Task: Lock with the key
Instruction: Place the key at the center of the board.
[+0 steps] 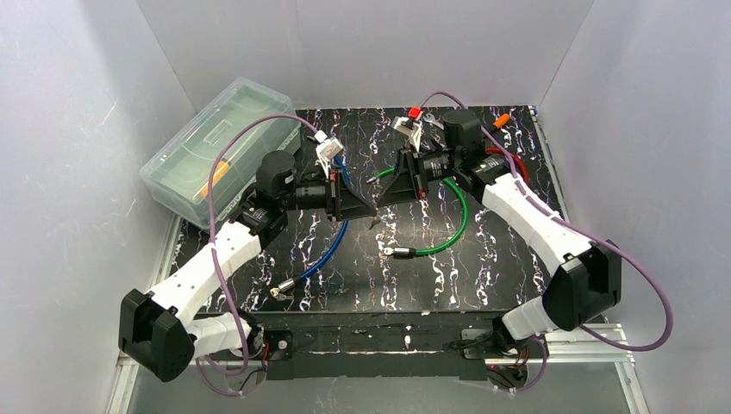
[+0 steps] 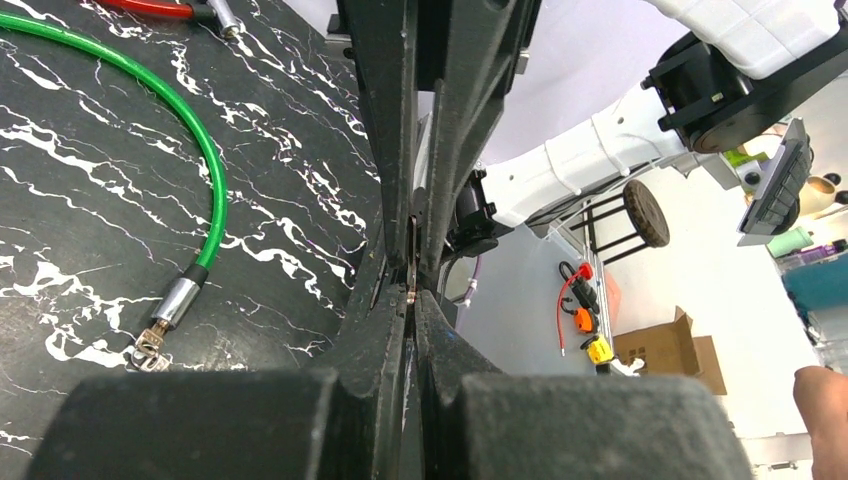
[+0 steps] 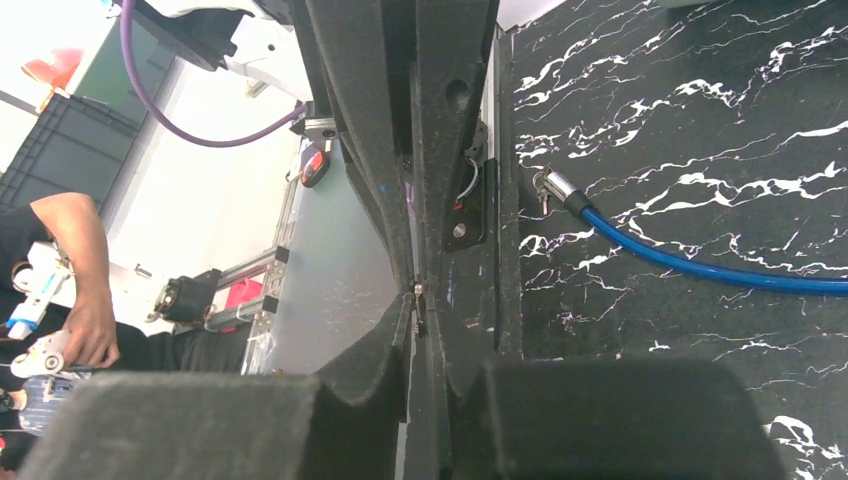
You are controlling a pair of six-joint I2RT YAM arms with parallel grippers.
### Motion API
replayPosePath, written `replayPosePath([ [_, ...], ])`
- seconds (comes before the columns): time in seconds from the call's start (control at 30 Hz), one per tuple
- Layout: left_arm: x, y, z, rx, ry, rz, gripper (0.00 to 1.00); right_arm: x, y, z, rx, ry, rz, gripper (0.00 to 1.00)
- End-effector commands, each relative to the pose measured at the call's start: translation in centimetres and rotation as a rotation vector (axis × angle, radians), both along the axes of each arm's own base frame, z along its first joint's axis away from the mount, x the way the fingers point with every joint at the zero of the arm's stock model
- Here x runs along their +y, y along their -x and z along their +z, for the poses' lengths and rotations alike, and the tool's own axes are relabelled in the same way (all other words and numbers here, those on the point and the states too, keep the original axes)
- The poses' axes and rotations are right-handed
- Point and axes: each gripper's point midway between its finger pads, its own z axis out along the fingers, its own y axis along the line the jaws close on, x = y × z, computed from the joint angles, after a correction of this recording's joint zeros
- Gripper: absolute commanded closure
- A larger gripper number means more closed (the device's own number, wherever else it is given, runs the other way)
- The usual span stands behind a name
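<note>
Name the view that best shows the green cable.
Top external: the green cable shows as a whole arc with its metal end. The left wrist view catches one curved stretch and that end; the right wrist view shows none of it.

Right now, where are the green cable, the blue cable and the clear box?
green cable point(image 2: 205, 150), left wrist view, middle of its curve
blue cable point(image 3: 690, 268), right wrist view, along its length
clear box point(image 1: 226, 129), top view, lid

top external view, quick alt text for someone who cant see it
Two robot arms meet tip to tip above a black marbled table, left gripper facing right gripper. A blue cable and a green cable lie below; a clear plastic box sits at the back left.
</note>
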Motion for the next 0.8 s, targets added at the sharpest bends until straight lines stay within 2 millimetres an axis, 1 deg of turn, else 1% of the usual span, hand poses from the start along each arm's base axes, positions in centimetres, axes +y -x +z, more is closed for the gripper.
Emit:
replayPosePath([
  [0.0,0.0,-0.1,1.8,-0.055,0.031,-0.005,1.00,0.3,0.0,0.8,-0.031,-0.021,0.012,0.90],
  [0.03,0.0,-0.1,1.7,-0.053,0.030,-0.004,1.00,0.3,-0.1,0.8,-0.024,-0.017,0.010,0.98],
  [0.13,0.1,0.0,1.7,-0.054,0.030,0.000,1.00,0.4,-0.2,0.8,-0.011,-0.010,0.004,0.99],
  [0.17,0.1,-0.1,1.6,-0.051,0.029,0.006,0.94,0.3,-0.5,0.9,-0.012,-0.007,-0.007,0.99],
  [0.2,0.2,-0.1,1.5,-0.046,0.026,0.011,0.83,0.1,-0.8,0.9,-0.014,-0.006,-0.021,0.99],
  [0.27,0.4,-0.3,1.1,-0.035,0.011,0.023,0.55,-0.7,-2.2,1.0,-0.011,0.002,-0.071,0.99],
  [0.3,0.6,-0.4,1.0,-0.037,0.004,0.034,0.45,-1.4,-3.2,1.0,-0.007,0.005,-0.104,0.99],
  [0.33,0.9,-0.5,0.8,-0.035,-0.012,0.046,0.36,-2.3,-4.3,0.9,0.001,0.008,-0.141,0.99],
  [0.37,1.2,-0.6,0.4,-0.035,-0.037,0.061,0.23,-3.3,-5.5,0.8,0.008,0.012,-0.182,0.99],
  [0.4,1.5,-0.9,0.0,-0.042,-0.071,0.080,0.11,-4.7,-6.7,0.7,0.012,0.015,-0.227,0.99],
  [0.43,1.9,-0.9,-0.5,-0.037,-0.110,0.090,0.03,-6.0,-8.0,0.3,0.021,0.023,-0.269,0.99],
  [0.47,2.2,-1.0,-0.8,-0.040,-0.140,0.099,0.02,-8.2,-9.8,-0.1,0.014,0.033,-0.338,0.99],
  [0.5,2.6,-1.2,-1.2,-0.046,-0.170,0.114,0.02,-10.0,-11.2,-0.8,0.022,0.058,-0.396,0.99],
  [0.57,3.2,-1.4,-1.7,-0.059,-0.227,0.141,0.02,-13.9,-13.9,-3.0,0.003,0.157,-0.514,0.99],
  [0.6,3.6,-1.5,-1.9,-0.063,-0.252,0.155,0.02,-16.0,-15.1,-3.8,-0.021,0.225,-0.567,0.99],
  [0.63,3.9,-1.6,-2.2,-0.058,-0.278,0.164,0.02,-17.9,-16.0,-5.0,-0.041,0.301,-0.603,0.99],
  [0.7,4.5,-1.7,-2.7,-0.051,-0.330,0.183,0.02,-21.8,-17.7,-7.7,-0.027,0.446,-0.696,0.99],
  [0.77,5.2,-2.1,-3.2,-0.033,-0.389,0.213,0.02,-26.0,-19.6,-9.7,-0.034,0.569,-0.817,0.99],
])
